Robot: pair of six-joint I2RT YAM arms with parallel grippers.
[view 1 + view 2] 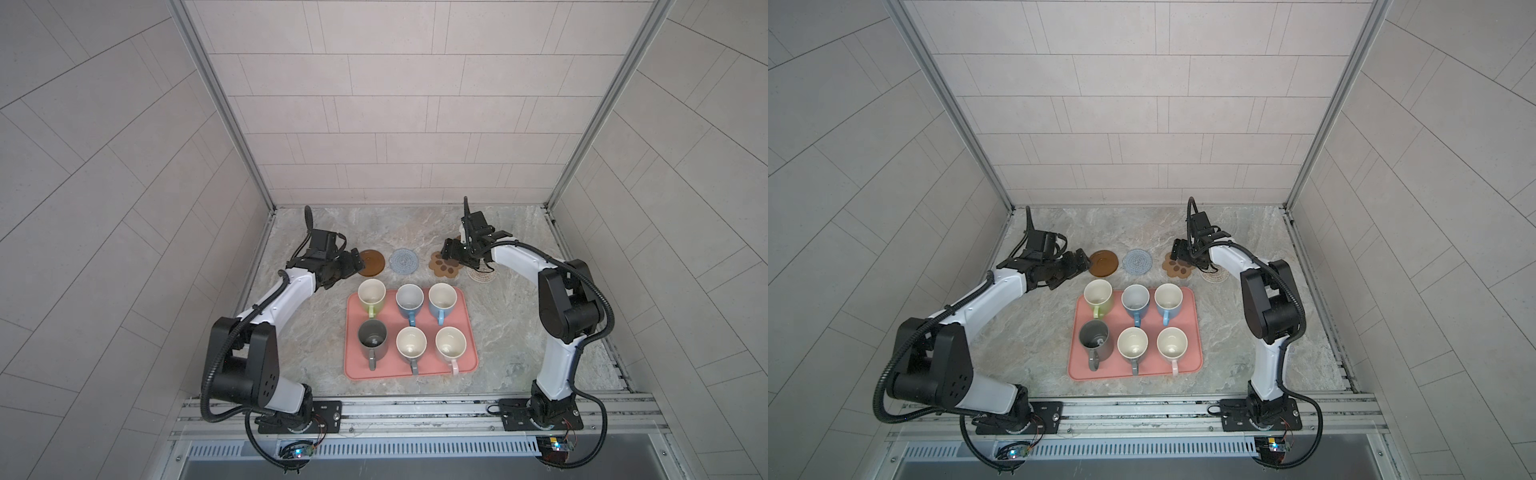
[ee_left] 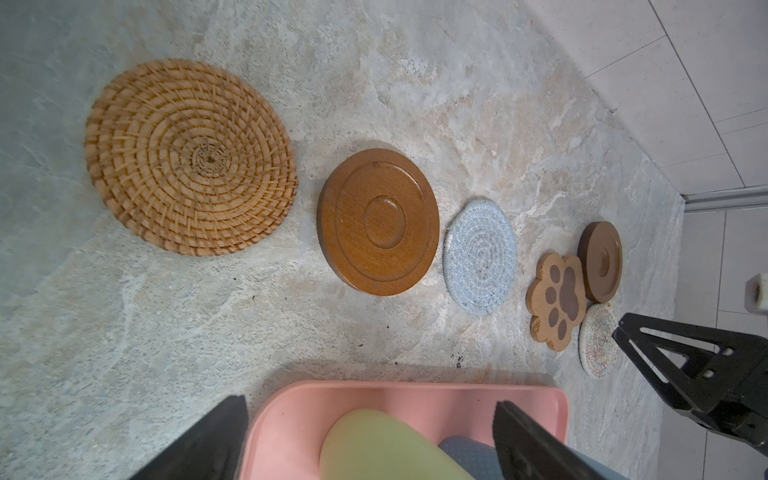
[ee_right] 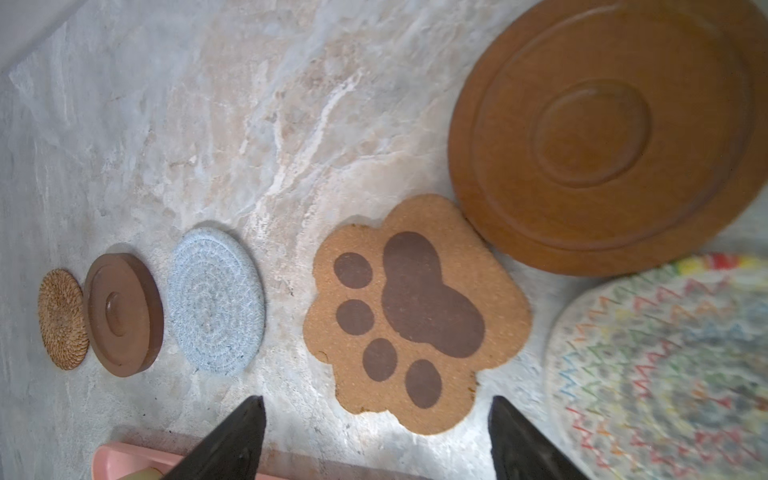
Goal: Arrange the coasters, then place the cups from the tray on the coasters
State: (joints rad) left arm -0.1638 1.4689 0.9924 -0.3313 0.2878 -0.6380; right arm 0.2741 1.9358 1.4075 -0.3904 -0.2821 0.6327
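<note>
Six coasters lie behind the salmon tray: rattan, a wooden disc, blue-grey crochet, the paw, a second wooden disc and beige crochet. The last three sit bunched together. On the tray stand the green cup, two blue cups, a dark grey one, a grey-handled one and a pink-handled one. My left gripper hovers open over the rattan, hiding it from above. Over the paw my right gripper stands open and empty.
Tiled walls with metal corner posts close the marble table on three sides. The right arm's elbow rises beside the tray's right edge. Both arm bases sit on a rail along the front.
</note>
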